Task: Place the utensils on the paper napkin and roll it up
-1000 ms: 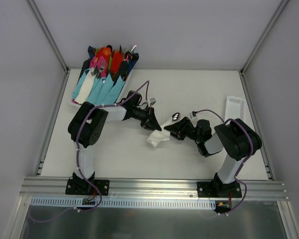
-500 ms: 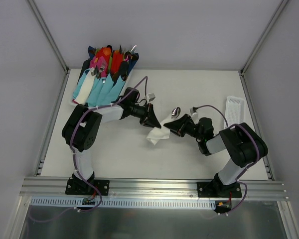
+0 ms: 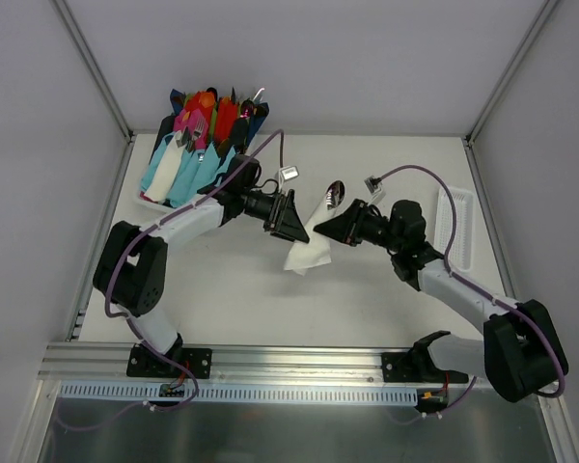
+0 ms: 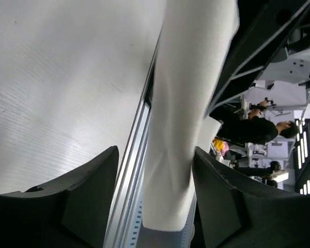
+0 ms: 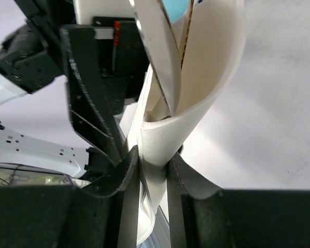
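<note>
**Paper napkin** [image 3: 309, 253]: thin white soft sheet, loosely rolled into a crumpled tube. It is held mid-table between the two grippers. Its lower end flares loose toward the near side and its upper end points far-right. In the right wrist view it [image 5: 217, 67] curls into a smooth U-shaped fold with a fine woven-looking grain.

**Spoon** [image 3: 334, 190]: a small glossy oval head sticks out of the far end of the roll. In the right wrist view a flat silvery strip [image 5: 155, 51] lies inside the fold.

**Golden-yellow utensil** [image 5: 184, 41]: only a thin yellowish edge shows, tucked in the fold beside the silvery strip (too little visible to tell its shape).

**Right gripper** [image 3: 323, 230]: matt black, wedge-shaped. Its fingers [image 5: 119, 175] are drawn narrow and pinch the bottom of the napkin fold.

**Left gripper** [image 3: 294, 224]: matt black, at the left side of the roll. Its fingers [image 4: 88, 201] stand apart with the napkin [image 4: 186, 103] passing between them. The paper meets one finger, and a gap shows beside the other.

**Table** [image 3: 222, 299]: flat, pale, matt.

**Slotted tray** [image 3: 458, 227]: white plastic, long and rectangular, at the right edge.

**Cutlery bundle** [image 3: 203, 145]: pink, red and orange pieces in light-blue wraps, fanned out at the far-left corner.
</note>
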Available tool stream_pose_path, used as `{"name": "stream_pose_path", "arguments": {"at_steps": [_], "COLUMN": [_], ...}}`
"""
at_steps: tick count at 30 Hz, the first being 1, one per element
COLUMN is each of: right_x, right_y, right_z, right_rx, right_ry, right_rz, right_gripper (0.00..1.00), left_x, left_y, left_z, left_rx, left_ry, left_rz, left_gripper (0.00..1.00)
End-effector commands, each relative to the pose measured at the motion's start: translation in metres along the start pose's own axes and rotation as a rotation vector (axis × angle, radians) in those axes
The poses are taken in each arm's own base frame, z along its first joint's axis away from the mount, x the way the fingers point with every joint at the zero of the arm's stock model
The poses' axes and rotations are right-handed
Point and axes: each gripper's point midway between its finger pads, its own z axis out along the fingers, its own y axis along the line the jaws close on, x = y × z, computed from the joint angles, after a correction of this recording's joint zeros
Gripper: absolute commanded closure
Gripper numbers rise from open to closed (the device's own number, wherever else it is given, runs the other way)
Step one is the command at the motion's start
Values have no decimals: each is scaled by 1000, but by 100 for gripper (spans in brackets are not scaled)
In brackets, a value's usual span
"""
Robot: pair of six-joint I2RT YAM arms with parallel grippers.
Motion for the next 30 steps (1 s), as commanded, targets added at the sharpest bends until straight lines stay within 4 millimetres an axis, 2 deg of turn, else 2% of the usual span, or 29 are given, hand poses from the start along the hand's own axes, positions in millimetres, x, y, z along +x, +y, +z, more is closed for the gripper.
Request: {"name": "stream_pose_path", "arguments": {"at_steps": [1, 5, 9, 13, 19, 24, 27, 30], "right_x": [-3, 0, 6, 12, 22, 33, 35, 36], "right_y": [26, 41, 57, 68, 81, 84, 87, 90], "right_z": [-6, -6, -1, 1, 0, 1, 1, 1], "right_rx": [-11, -15, -32, -42, -69, -82, -91, -101], "right_ry": [55, 94, 137, 169, 207, 236, 240, 242], "right_rz": [-124, -162, -215, -277, -323, -354, -369, -379], "right_gripper": [100, 100, 100, 100, 100, 100, 100, 100], "left_x": [-3, 1, 3, -6, -15, -18, -17, -18], "left_y": [-42, -62, -76, -88, -89, -95, -96, -96], "left_z": [-18, -24, -29, -34, -35, -36, -35, -34], "left_rx": [66, 103, 119, 100, 84, 105, 122, 123], "left_ry": [-11, -8, -15, -49, -70, -73, -67, -72], "left_rz": [201, 265, 311, 350, 327, 321, 303, 286], "left_gripper": [41, 39, 42, 44, 46, 51, 57, 67]}}
